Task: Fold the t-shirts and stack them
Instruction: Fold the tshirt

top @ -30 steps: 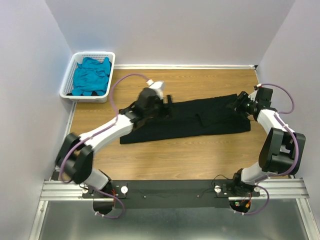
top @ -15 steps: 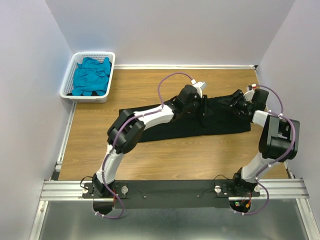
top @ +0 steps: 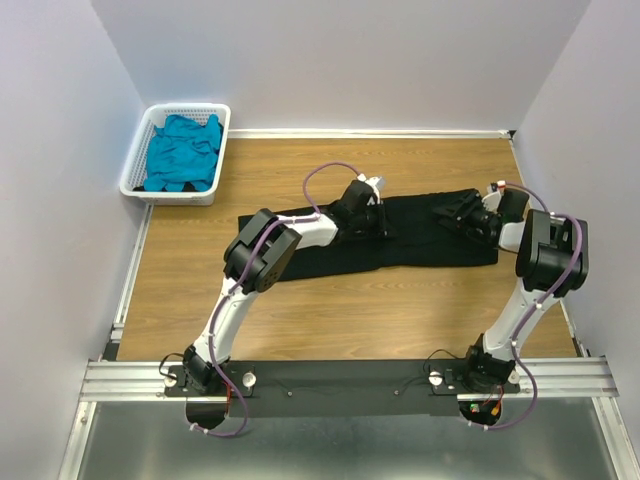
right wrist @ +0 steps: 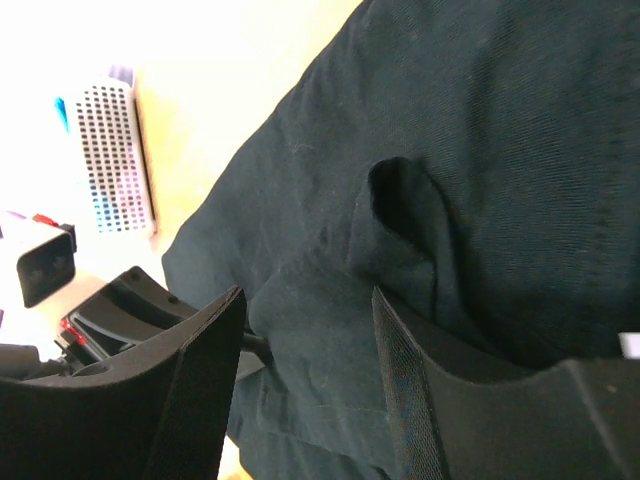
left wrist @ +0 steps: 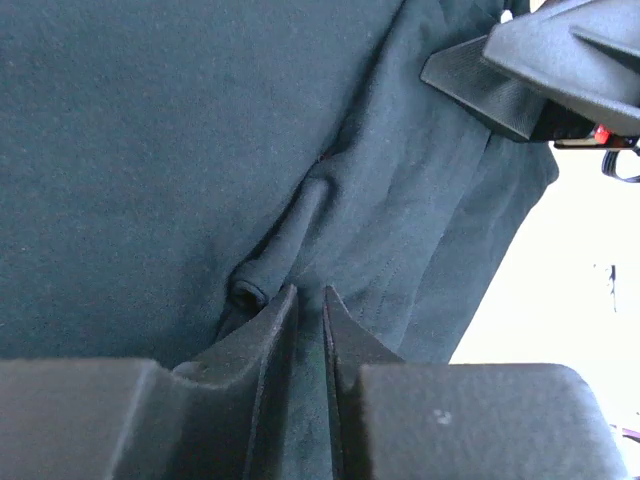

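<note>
While the wooden table point(top: 330, 320) takes up most of the overhead view, the black t-shirt point(top: 420, 245) lies across its middle as a long flat band running left to right, its left end nearer the basket side and its right end by the right wall. Both arms reach over it from the near edge: the left arm point(top: 250, 262) bends in from the near left and the right arm point(top: 545, 255) from the near right. At the far left corner of the table sits the white slotted basket point(top: 135, 172), well apart from the black shirt, and the teal t-shirt point(top: 183, 152) lies crumpled inside it. The left gripper point(top: 378, 222) is down on the middle of the black shirt; in its wrist view its fingers point(left wrist: 275, 335) are drawn almost together, with only a thin slit between them, the tips just resting on the dark cloth. The right gripper point(top: 455, 213) is low over the shirt's far right part, near the left one, with its jaws spread wide and dark cloth showing between them. A narrow raised ridge of cloth point(left wrist: 300, 225) runs away from the left fingertips, and a small puckered fold point(right wrist: 400, 195) stands just beyond the right gripper's fingers.
</note>
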Robot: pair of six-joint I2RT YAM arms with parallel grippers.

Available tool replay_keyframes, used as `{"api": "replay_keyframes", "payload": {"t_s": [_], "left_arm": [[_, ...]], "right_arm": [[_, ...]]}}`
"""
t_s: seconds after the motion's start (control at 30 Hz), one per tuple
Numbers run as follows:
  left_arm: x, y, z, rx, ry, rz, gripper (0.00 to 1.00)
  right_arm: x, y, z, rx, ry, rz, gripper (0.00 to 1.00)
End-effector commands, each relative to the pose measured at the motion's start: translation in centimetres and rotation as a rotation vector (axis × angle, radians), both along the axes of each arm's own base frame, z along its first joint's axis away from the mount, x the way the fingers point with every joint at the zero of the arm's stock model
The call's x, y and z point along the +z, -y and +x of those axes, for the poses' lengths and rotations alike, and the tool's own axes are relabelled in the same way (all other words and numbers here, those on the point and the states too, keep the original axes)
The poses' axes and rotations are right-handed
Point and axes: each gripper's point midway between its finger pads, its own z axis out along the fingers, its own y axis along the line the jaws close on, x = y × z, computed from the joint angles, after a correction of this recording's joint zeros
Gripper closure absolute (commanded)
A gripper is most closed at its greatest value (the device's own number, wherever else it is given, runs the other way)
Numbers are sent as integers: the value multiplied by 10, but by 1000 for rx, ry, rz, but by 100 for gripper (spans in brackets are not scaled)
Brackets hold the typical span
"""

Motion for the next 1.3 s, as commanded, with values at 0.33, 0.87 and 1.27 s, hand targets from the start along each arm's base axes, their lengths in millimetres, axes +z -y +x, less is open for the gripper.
{"api": "replay_keyframes", "payload": {"t_s": [0.33,0.87,1.27], "left_arm": [[78,-43,-10,78,106,50,37],[61,-261,33,417,189,658,18],[-21,-302,23,362,-23,847,25]], "right_arm": [[48,23,-11,-104,-7,-286,38],[2,-35,-72,-187,-301,-496,38],[-33,-12,-50,-215,-389,-603,38]]}}
